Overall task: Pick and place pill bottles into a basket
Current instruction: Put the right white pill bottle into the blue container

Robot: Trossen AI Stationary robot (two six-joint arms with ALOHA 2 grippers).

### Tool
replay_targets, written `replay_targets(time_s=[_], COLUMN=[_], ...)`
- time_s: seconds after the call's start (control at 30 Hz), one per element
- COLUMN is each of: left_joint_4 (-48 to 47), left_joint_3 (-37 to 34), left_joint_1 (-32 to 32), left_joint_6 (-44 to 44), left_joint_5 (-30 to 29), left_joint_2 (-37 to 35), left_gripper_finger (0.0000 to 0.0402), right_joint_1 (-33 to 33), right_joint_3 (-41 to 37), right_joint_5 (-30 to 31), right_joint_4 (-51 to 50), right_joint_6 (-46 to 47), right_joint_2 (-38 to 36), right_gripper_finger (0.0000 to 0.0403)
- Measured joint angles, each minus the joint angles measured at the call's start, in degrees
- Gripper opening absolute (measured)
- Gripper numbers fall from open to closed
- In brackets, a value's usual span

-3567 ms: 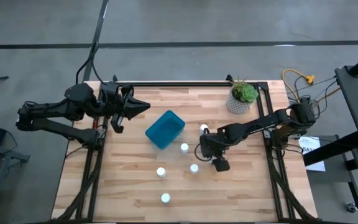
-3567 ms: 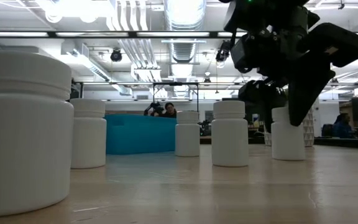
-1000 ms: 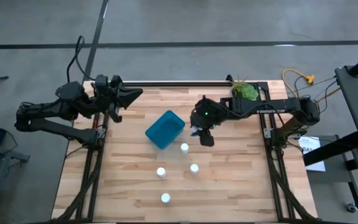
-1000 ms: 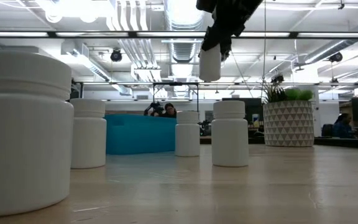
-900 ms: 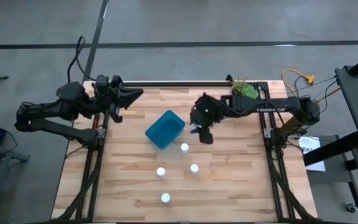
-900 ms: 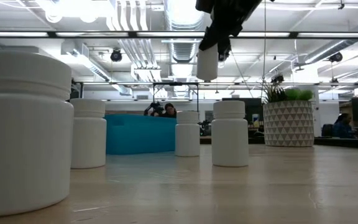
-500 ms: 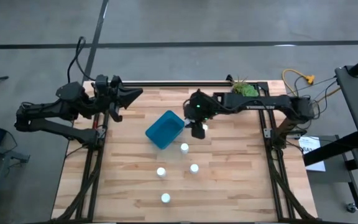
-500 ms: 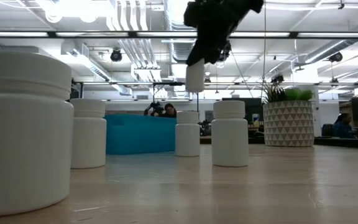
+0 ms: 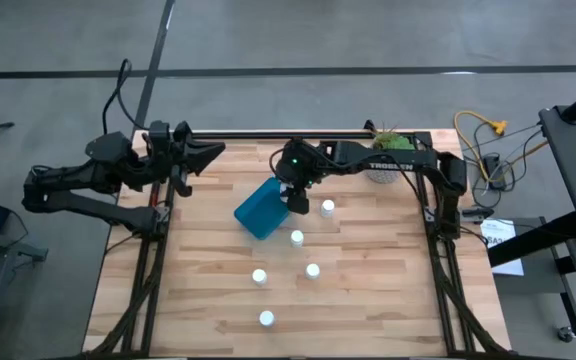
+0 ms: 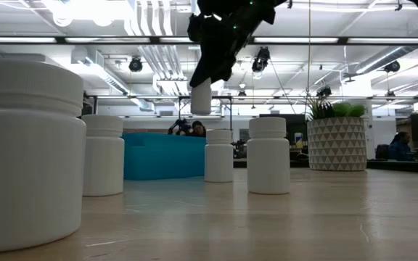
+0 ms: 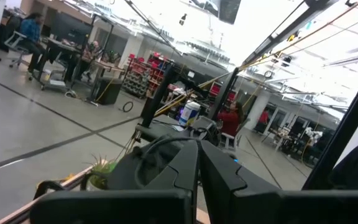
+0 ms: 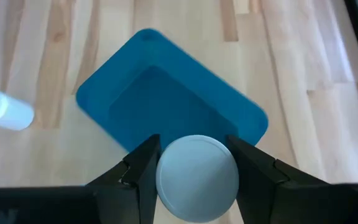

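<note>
Your right gripper had carried its clamped bottle leftward to the basket edge — centre it over the hollow before releasing — while the left gripper waited, jaws together, at the table's far-left corner.

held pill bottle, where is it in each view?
High view: held pill bottle hidden under the right gripper at the basket edge.
Low view: held pill bottle hangs in the air above the basket.
Left wrist view: not in it.
Right wrist view: its cap sits between the jaws, over the basket.
Shared landmark: the basket.
</note>
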Motion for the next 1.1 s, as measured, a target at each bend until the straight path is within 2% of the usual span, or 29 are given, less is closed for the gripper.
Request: replay_targets(time_s=[0.53,1.1], left_joint_4=[0.01,-0.03], left_joint_3=[-0.04,-0.04], left_joint_1=[0.00,0.00], left_joint_6=[-0.04,-0.20], left_joint_5=[0.04,0.07], left_joint_2=[0.13,0.20], left_gripper_finger=[0.0000,0.0000], right_joint_1=[-0.42,-1.21], right_joint_3=[0.02,-4.78], right_joint_5=[-0.15,-0.02], right_joint_4=[4.22,10.29], right_joint_6=[-1.16,-0.90], right_joint_2=[5.46,5.49], right_gripper_finger=[0.0148,0.0148])
